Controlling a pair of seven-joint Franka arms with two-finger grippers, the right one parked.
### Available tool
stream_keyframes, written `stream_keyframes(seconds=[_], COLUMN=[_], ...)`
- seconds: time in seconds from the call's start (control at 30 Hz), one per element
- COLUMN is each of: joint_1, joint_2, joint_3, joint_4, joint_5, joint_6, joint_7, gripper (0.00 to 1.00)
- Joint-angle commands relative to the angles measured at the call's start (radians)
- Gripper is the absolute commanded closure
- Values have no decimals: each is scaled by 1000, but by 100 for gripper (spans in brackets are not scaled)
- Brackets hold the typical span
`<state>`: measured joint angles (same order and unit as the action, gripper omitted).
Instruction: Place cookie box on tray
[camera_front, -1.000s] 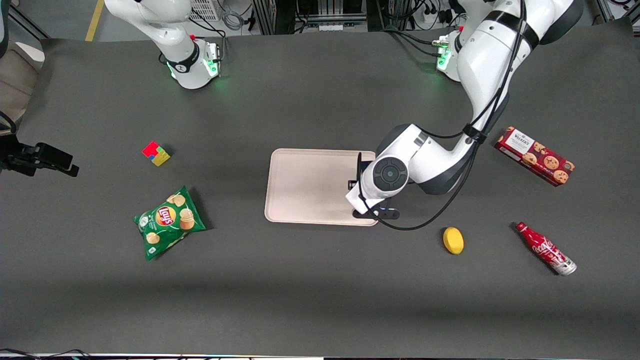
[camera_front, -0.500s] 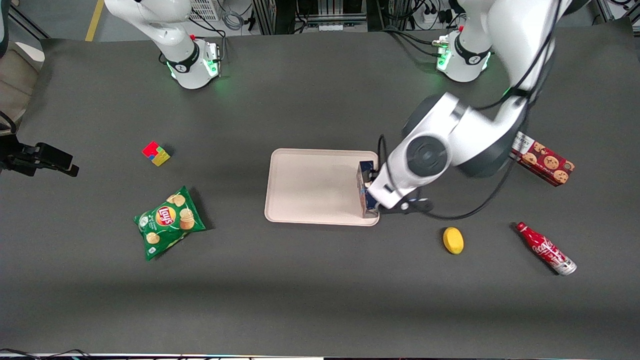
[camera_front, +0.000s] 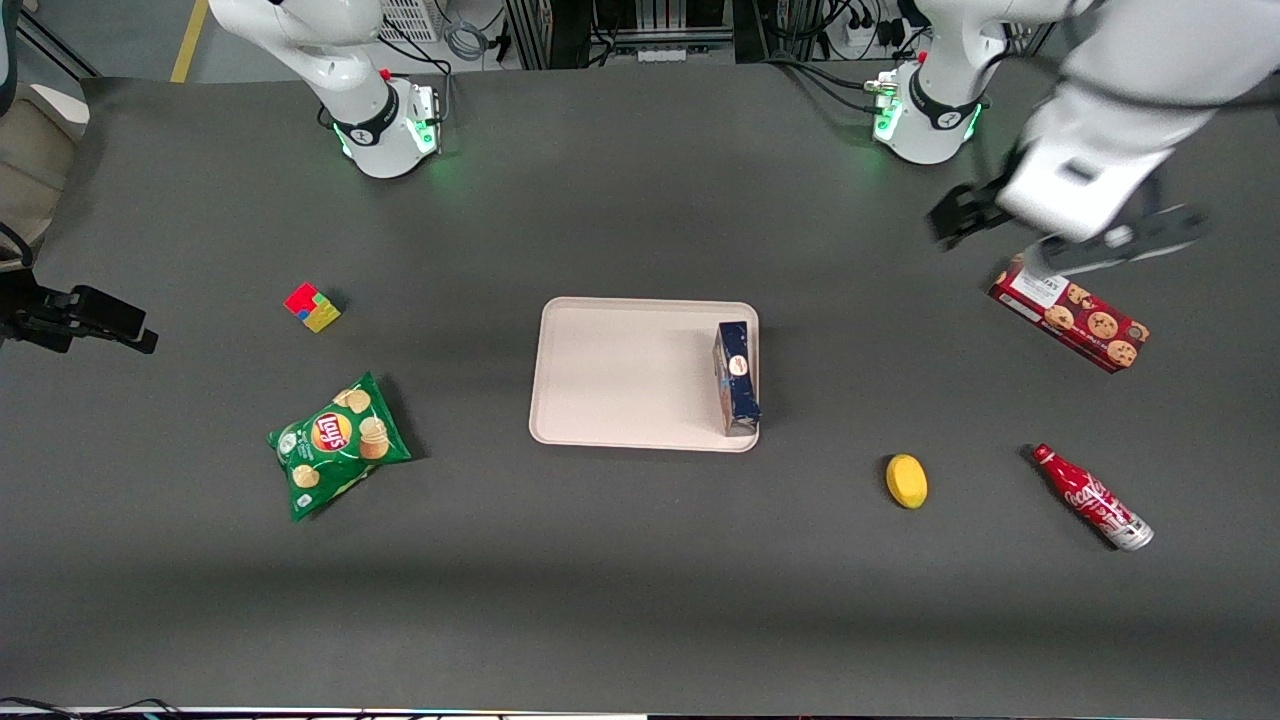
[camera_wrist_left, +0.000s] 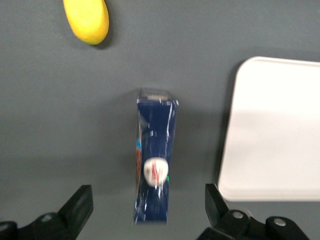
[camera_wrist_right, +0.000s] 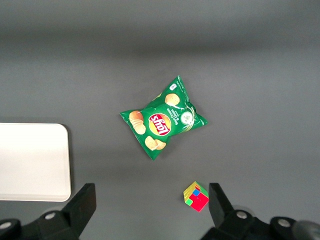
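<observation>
The dark navy cookie box (camera_front: 737, 378) stands on its narrow side on the pale pink-beige tray (camera_front: 620, 372), at the tray's edge toward the working arm's end. My left gripper (camera_front: 1065, 235) hangs high above the table, far from the box toward the working arm's end, over the end of a red cookie box. In the left wrist view the gripper (camera_wrist_left: 147, 196) is open with wide-apart fingers (camera_wrist_left: 82, 197) that hold nothing. Well below it are the cookie box (camera_wrist_left: 155, 170), with its white round logo, and the tray (camera_wrist_left: 272, 135) beside it.
The red chocolate-chip cookie box (camera_front: 1075, 318), a red cola bottle (camera_front: 1092, 497) and a yellow lemon (camera_front: 906, 480) lie toward the working arm's end. A green chip bag (camera_front: 335, 443) and a coloured cube (camera_front: 311, 306) lie toward the parked arm's end.
My gripper let go of the cookie box on the tray, rose and swung away toward the working arm's end. The box stays standing at the tray's edge.
</observation>
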<state>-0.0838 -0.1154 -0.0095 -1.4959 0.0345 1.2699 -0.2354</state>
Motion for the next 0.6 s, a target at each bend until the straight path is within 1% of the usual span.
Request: stream_keyframes(seconds=[0.0,0.13,0.27,0.33,0.47,0.57], joint_1=[-5,-2,7,7,7,9], joint_2=[-200,-296,-332,-334,-333,-333], joint_3=[51,52,57,55,59,80], joint_4=[-304,-489,-599,-619,-612,-607], joint_5=[-4,-2,-2,-2,-2,-2], joint_6=[170,311,419,440,441,439], joint_7=[67,67,67,67,70,76], gripper=[0,0,0,0,0,0])
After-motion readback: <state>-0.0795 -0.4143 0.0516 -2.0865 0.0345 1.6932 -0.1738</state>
